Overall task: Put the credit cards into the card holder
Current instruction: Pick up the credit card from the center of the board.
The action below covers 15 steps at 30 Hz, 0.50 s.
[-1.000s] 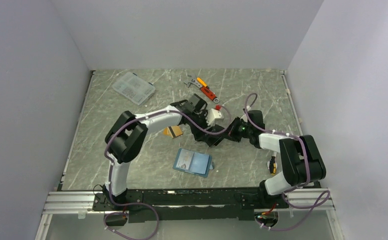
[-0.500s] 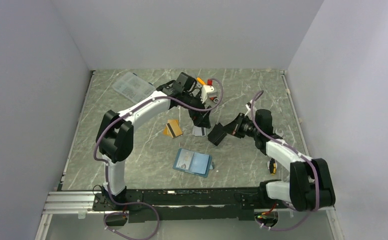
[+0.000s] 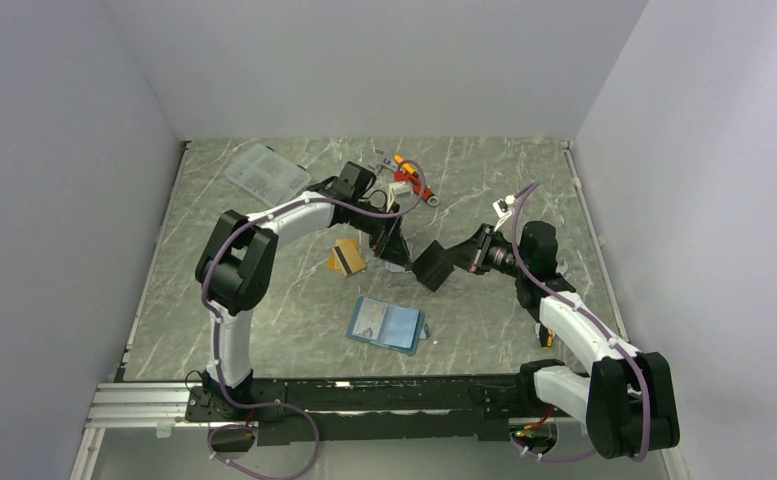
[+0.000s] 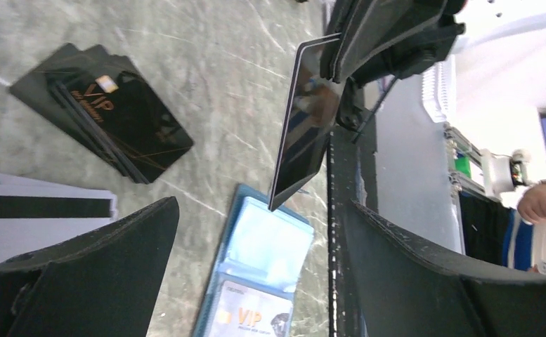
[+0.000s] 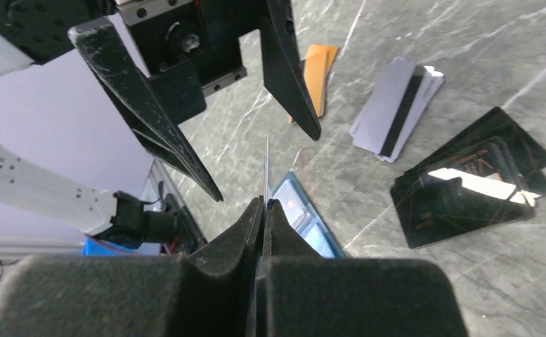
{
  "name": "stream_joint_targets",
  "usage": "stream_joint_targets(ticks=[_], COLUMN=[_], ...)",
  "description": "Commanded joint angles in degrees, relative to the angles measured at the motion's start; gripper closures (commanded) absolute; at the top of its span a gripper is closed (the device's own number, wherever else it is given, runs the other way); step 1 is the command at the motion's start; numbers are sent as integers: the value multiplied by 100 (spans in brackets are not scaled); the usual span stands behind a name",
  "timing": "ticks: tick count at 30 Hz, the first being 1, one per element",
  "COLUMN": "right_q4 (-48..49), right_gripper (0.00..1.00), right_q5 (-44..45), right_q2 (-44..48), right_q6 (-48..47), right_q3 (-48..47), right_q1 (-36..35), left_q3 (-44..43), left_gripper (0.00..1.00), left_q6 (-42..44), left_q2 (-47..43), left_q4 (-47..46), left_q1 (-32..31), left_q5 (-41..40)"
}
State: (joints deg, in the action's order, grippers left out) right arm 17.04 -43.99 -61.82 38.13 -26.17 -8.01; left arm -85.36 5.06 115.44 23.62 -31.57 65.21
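The left gripper point(image 5: 266, 166) has just opened wide, ready to take 1 thin dark glossy card point(image 4: 305, 126) pinched in the right gripper point(image 5: 264, 205) and bound for the open teal-blue card holder point(image 3: 404, 328).

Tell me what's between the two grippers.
One credit card: pinched by the right gripper, tip between the left gripper's open fingers. Right wrist view.

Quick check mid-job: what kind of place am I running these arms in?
Most likely a lab test cell, not a home or shop: plain white panels wall in a marble-patterned table on three sides, and an aluminium mounting rail runs along its near edge.
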Motion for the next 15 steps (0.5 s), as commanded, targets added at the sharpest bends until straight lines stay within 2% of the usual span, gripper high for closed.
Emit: stream_joint_targets(ticks=[1,6,15], right_q4=[659,1118,1055], right_gripper=[100,100,100], right_q5=[-645,-819,-700], right_q2=[83,35,-32], right_q6=[173,467,397], right_q3=[-115,-92,-250], right_q1=[12,-4,-116], left_q3=[262,419,355], left_gripper=[10,17,40], left_q6=[-373,-451,-647], left_q2=[-507,-609,-526], left_q4=[-698,-891,-962], left_q1=[-76,-149,-250], left_q5=[910,1265,1531])
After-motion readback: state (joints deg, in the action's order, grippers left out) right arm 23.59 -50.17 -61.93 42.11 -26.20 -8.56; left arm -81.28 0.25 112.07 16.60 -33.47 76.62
